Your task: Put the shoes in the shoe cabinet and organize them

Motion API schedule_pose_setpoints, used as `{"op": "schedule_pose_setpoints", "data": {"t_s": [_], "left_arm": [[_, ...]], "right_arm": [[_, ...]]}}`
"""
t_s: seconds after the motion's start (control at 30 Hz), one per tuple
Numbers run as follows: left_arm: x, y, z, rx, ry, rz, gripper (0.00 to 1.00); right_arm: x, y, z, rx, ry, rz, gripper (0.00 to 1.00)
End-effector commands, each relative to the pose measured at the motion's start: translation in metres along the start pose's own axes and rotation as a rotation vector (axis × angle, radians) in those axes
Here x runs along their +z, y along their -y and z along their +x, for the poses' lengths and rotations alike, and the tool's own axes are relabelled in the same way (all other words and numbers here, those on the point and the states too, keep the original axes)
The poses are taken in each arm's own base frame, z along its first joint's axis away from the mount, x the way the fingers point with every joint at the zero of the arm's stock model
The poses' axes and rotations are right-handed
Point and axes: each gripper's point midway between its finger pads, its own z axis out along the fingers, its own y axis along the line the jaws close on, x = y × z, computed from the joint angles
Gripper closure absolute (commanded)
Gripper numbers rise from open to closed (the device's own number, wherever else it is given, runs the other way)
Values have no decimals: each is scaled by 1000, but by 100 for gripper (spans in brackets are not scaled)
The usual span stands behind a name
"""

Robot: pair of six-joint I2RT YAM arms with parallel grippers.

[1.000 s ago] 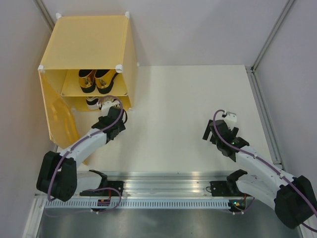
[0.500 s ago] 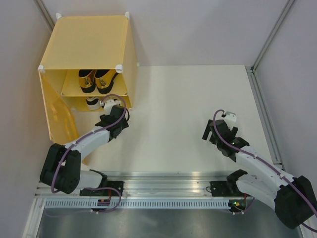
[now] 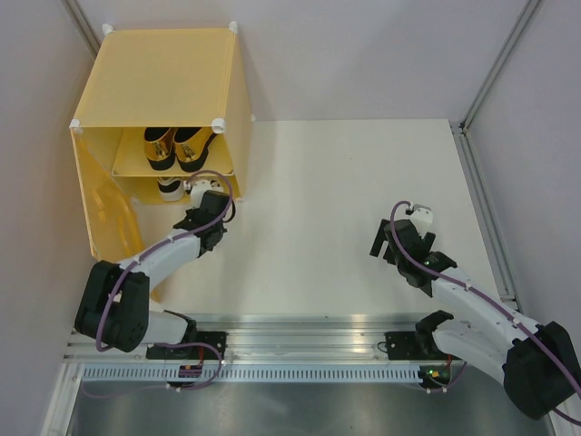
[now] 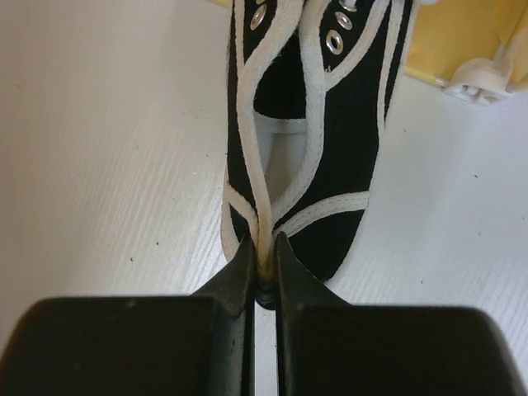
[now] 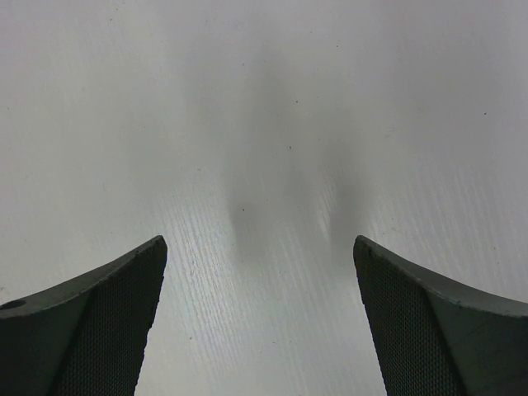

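Note:
The yellow-orange shoe cabinet (image 3: 154,82) stands at the far left with its door (image 3: 107,218) swung open. Two gold loafers (image 3: 174,145) sit side by side on its upper shelf. One sneaker (image 3: 169,188) shows in the lower compartment. A second black-and-white sneaker (image 4: 309,124) lies at the cabinet's mouth, heel toward me. My left gripper (image 4: 262,247) is shut on the white-edged rim at its heel and sits just in front of the lower compartment in the top view (image 3: 207,204). My right gripper (image 5: 260,247) hangs open over bare table at the right (image 3: 399,238).
The cabinet's white corner connector (image 4: 480,78) and yellow bottom edge (image 4: 462,33) lie just right of the held sneaker. Metal frame posts (image 3: 495,64) and a rail (image 3: 481,200) border the table's right side. The arms' mounting rail (image 3: 300,341) runs along the near edge.
My left gripper has reached further toward the cabinet's lower compartment and closed on the sneaker's heel rim. The right arm has not moved.

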Motion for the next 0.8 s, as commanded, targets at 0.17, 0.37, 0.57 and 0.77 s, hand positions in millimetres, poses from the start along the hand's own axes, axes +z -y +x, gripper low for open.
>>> {"op": "schedule_pose_setpoints", "data": {"t_s": [0.17,0.37,0.57,0.77], "left_arm": [[0,3,-87,26,210,100,98],[13,2,-121,19,244,113,98],[31,-6,-125,-85,239,72,98],[44,-16,-122,-219,265,84,98]], "right_arm": [[3,-1,-1,-2,8,-5,2],[3,-1,-1,-3,8,-5,2],[2,-2,-3,-1,12,-8,2],[1,-2,-2,1,13,-14,2]]}}
